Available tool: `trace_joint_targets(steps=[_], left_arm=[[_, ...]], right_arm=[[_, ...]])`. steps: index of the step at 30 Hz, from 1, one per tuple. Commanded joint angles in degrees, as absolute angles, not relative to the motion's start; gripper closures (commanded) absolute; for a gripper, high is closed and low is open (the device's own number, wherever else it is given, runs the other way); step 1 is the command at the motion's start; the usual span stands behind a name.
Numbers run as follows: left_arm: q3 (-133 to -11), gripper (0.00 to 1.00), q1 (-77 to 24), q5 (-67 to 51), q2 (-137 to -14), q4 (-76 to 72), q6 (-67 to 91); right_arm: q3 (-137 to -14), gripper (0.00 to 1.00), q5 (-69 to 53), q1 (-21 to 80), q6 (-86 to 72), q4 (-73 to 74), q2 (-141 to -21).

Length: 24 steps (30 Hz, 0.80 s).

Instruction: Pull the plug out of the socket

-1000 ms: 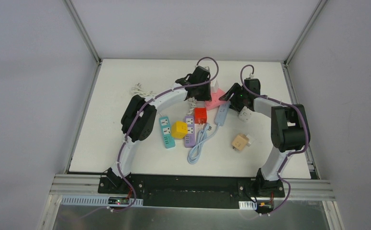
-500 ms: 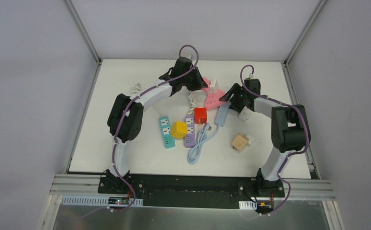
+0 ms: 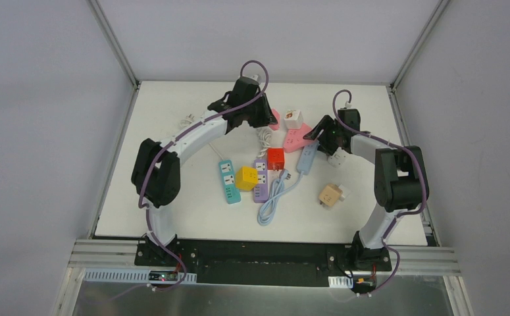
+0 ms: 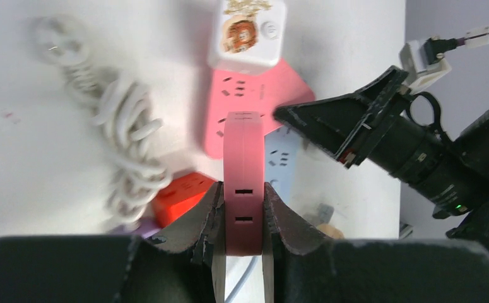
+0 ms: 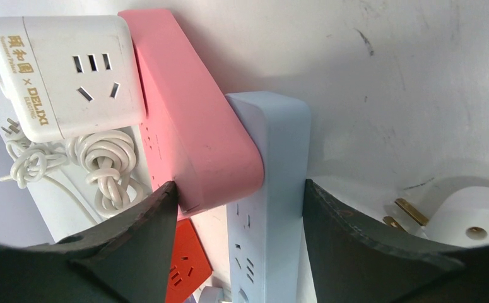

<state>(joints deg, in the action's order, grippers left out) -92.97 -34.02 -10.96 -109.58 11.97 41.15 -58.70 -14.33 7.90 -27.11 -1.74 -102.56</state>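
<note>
My left gripper [image 4: 243,189] is shut on a flat pink plug [image 4: 243,151] with two slots, held up off the table at the back [image 3: 267,120]. Below it lies the pink socket [image 4: 279,88], also seen from above [image 3: 294,139]. My right gripper [image 5: 240,186] straddles the near corner of that pink socket [image 5: 191,126] together with the light blue power strip [image 5: 273,164]. One finger touches the pink body and the other touches the blue strip's side. From above, the right gripper [image 3: 318,135] sits at the socket's right end.
A white cube adapter [image 3: 293,119] stands behind the pink socket, with a coiled white cable [image 3: 264,137] to its left. Red [image 3: 276,158] and yellow [image 3: 246,178] cubes, teal [image 3: 228,181] and purple [image 3: 260,179] strips lie mid-table. A tan cube [image 3: 331,195] and a white pronged plug [image 5: 462,221] lie to the right.
My left arm has swung left and back, away from the pink socket, with the pink plug in its jaws; the white cube is now uncovered. The right arm has barely moved.
</note>
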Motion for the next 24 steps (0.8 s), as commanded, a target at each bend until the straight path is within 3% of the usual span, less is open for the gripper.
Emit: trace_joint_targets(steps=[1,6,14,19,24], left_arm=[[-86.8,1.00,-30.9,-8.2,-102.1,14.7,38.1],[-79.6,0.90,-28.0,-7.3,-100.8,14.8,37.3],[-74.8,0.82,-24.7,-7.4,-104.4,14.9,36.4],[-76.2,0.53,-24.4,-3.0,-105.5,18.8,34.3],[-78.0,0.40,-24.4,-0.3,-103.9,22.2,32.5]], right_arm=[[-56.4,1.00,-8.3,6.9,-22.9,8.7,-101.5],[-55.8,1.00,-11.5,6.9,-22.7,8.7,-100.8],[-52.9,1.00,-12.4,6.9,-23.1,7.8,-100.3],[-51.8,1.00,-12.8,7.0,-22.8,7.4,-100.3],[-52.1,1.00,-8.9,8.3,-21.0,9.7,-100.4]])
